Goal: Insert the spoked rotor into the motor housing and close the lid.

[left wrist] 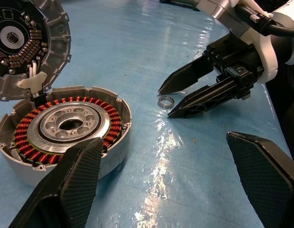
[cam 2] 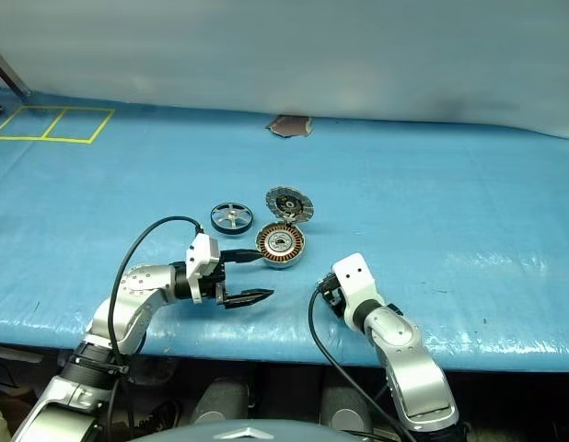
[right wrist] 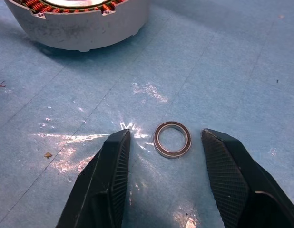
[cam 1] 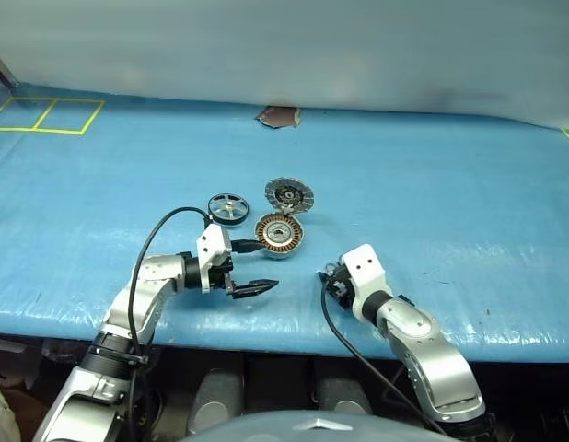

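Near the motor housing [left wrist: 61, 130], the right hand [right wrist: 165, 156] straddles a small ring [right wrist: 172, 139], fingers apart; the left hand [left wrist: 166, 185] gapes empty.

Silver arms, blk cables, blk pincers.

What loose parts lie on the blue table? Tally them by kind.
Spoked rotor: 1
Motor housing with hinged lid: 1
Small metal ring: 1
Brown scrap at the far edge: 1
Total: 4
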Available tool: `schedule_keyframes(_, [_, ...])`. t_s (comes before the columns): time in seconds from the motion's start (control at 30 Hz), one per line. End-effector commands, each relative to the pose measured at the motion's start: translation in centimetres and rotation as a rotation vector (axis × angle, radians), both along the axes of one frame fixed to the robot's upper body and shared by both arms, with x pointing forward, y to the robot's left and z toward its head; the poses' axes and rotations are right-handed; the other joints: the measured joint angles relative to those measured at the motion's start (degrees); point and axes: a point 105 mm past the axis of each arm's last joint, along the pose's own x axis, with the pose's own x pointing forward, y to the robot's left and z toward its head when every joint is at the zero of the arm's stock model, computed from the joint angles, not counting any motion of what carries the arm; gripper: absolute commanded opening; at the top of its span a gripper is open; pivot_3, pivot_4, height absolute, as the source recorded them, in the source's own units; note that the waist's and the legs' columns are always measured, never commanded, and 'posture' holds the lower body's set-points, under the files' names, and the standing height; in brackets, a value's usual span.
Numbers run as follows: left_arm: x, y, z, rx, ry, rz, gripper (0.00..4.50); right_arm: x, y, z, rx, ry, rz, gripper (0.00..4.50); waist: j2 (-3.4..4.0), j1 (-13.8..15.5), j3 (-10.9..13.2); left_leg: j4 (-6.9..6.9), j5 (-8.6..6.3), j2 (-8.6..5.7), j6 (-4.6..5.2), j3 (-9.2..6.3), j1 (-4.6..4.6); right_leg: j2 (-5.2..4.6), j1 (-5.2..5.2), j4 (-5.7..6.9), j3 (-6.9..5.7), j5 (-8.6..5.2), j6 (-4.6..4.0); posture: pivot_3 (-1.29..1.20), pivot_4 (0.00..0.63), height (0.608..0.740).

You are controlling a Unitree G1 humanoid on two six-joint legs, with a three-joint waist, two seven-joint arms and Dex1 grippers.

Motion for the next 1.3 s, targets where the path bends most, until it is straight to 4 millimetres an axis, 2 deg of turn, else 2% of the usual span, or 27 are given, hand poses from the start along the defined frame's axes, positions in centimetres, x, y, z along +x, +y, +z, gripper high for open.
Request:
schedule_keyframes(0.03, [0.1,0.2,0.3,-0.003,-0.027,-0.003,4.5,-0.2,-0.8,-0.6,-0.033,0.032,-0.025,1.28,0.0,0.01,0.0,0.0,0.0,0.0,0.0,0.0,0.0,0.0,0.0,-0.01,-0.01,0.0,0.0,0.0,0.15,0.74])
schedule_keyframes(0.1, [0.1,0.2,0.2,-0.001,-0.027,0.001,4.5,-0.1,-0.9,-0.5,-0.04,0.027,-0.027,0.71,-0.01,0.02,0.0,0.01,0.0,0.0,0.0,0.0,0.0,-0.03,-0.01,-0.02,-0.01,0.0,0.0,0.0,0.15,0.74])
schedule_keyframes(0.2, [0.1,0.4,0.0,0.008,-0.026,0.009,4.5,0.2,-0.9,0.0,-0.068,0.0,-0.018,0.71,-0.01,0.02,0.0,0.01,0.0,0.0,0.0,0.0,0.0,-0.04,-0.02,-0.03,-0.01,0.0,0.01,0.0,0.15,0.74])
schedule_keyframes(0.3, [0.0,0.5,-0.2,0.019,-0.027,0.013,4.5,0.9,-0.6,1.4,-0.083,-0.059,0.001,0.71,-0.01,0.0,0.0,0.01,0.0,0.0,0.0,0.01,0.0,-0.04,-0.01,-0.03,-0.01,0.0,0.01,0.0,0.15,0.74])
schedule_keyframes(0.5, [0.1,1.2,-0.2,0.021,-0.033,0.048,4.5,2.4,2.1,6.4,-0.059,-0.236,0.113,0.71,0.0,-0.29,0.01,-0.04,0.0,-0.01,0.01,0.02,-0.1,-0.02,-0.07,-0.01,-0.01,0.0,0.0,0.0,0.15,0.74])
schedule_keyframes(0.63, [0.2,1.7,-0.3,0.025,-0.037,0.073,4.5,2.9,4.6,7.8,-0.042,-0.28,0.229,0.71,0.0,-0.35,0.01,-0.1,0.01,0.0,0.02,-0.02,-0.09,0.02,-0.07,-0.02,-0.08,-0.02,-0.03,0.0,0.15,0.74])
schedule_keyframes(0.77, [0.4,2.0,-0.1,0.027,-0.047,0.098,4.5,3.6,7.1,7.6,-0.027,-0.272,0.325,0.71,0.0,-0.38,0.01,-0.09,0.0,-0.01,0.03,-0.01,-0.1,0.02,-0.07,-0.02,-0.08,-0.03,-0.04,0.0,0.15,0.74])
schedule_keyframes(0.87, [0.4,2.1,0.0,0.025,-0.056,0.113,4.5,4.2,8.0,7.1,-0.015,-0.253,0.354,0.71,-0.01,-0.3,0.01,-0.07,0.0,-0.01,0.03,-0.02,-0.07,0.02,-0.04,-0.02,-0.09,-0.02,-0.03,0.0,0.15,0.74])
schedule_keyframes(1.3, [0.0,2.8,-0.2,0.019,-0.061,0.166,4.5,6.3,8.6,6.3,-0.016,-0.246,0.366,0.71,0.0,-0.7,0.01,-0.09,0.01,-0.01,0.03,-0.02,-0.05,0.05,-0.04,0.01,-0.08,-0.02,-0.03,0.0,0.15,0.74])
